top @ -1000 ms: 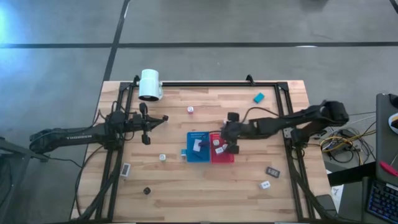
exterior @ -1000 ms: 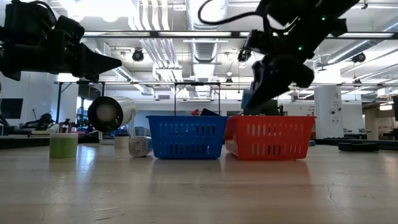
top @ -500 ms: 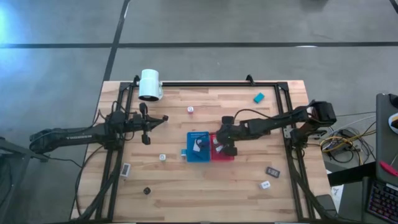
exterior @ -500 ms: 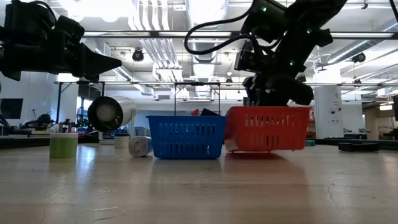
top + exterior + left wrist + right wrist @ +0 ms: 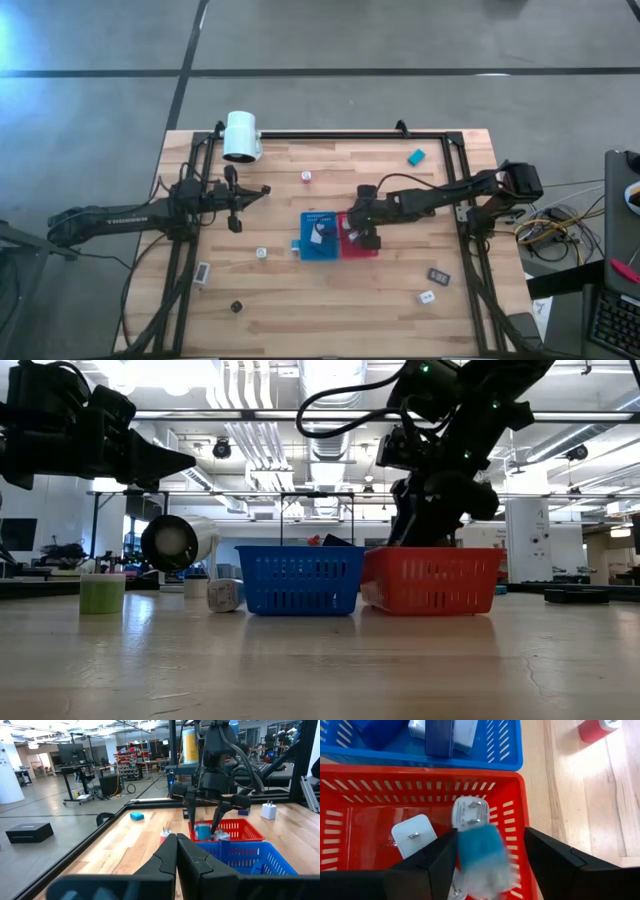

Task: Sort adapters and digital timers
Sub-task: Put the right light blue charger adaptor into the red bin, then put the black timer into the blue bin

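Two spread fingers of the right gripper [image 5: 482, 865] hang over the red basket [image 5: 350, 795], a blue adapter [image 5: 482, 857] loose between them above white adapters [image 5: 415, 836]; beyond, the left gripper [image 5: 262, 189] waits, fingers pressed together

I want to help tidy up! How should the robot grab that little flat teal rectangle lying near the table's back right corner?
Come straight down and pinch the small flat teal plastic rectangle across its two long edges. It lies flat on the wooden table, skewed, so the gripper should turn to match. The open right gripper, over the red basket, looks nearest.
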Action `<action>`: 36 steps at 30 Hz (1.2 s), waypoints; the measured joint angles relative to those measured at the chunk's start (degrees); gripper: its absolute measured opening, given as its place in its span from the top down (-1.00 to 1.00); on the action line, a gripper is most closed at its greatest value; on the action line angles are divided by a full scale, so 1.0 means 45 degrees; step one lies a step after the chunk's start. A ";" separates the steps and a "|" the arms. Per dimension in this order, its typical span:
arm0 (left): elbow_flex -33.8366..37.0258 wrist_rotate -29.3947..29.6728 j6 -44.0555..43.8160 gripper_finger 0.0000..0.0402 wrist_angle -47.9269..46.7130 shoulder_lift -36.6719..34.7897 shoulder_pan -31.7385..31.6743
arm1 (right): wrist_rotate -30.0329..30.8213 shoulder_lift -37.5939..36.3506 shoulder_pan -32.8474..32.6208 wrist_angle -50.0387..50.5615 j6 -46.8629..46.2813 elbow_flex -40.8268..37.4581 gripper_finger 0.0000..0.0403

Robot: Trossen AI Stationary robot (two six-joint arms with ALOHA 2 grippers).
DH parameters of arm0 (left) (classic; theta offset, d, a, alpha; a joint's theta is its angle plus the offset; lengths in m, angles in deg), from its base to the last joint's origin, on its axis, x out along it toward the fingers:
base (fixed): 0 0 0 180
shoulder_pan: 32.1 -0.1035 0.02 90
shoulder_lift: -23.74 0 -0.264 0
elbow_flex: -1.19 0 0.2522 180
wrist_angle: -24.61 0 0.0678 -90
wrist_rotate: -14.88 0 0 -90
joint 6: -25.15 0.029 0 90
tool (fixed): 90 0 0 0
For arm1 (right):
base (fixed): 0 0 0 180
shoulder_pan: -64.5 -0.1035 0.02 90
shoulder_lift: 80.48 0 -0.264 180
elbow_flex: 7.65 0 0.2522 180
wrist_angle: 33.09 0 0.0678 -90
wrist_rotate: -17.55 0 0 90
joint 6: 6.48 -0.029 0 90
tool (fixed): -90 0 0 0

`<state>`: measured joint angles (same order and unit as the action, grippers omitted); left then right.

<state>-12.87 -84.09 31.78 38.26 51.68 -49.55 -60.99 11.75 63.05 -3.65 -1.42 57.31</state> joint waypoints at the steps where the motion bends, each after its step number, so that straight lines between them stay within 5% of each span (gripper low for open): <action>1: 0.0000 0.0000 0.0000 0.95 0.0000 -0.0002 0.0000 | 0.0000 -0.0005 0.0000 0.0000 -0.0020 0.0000 -0.13; 13: 0.0002 0.0005 0.0000 0.95 -0.0005 0.0000 0.0000 | 0.0155 -0.1662 -0.0010 -0.0166 -0.0092 -0.0224 -0.18; 27: 0.0002 0.0005 0.0000 0.95 -0.0020 0.0000 0.0000 | -0.1415 -0.9587 -0.0332 -0.9569 0.0443 -0.7055 0.20; 36: 0.0002 0.0005 0.0000 0.95 -0.0010 0.0000 0.0000 | -0.1487 -1.3881 -0.0340 -0.9048 0.0434 -0.8880 0.72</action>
<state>-12.87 -84.07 31.78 38.22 51.68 -49.55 -67.68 -50.71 61.52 -44.37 0.53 17.35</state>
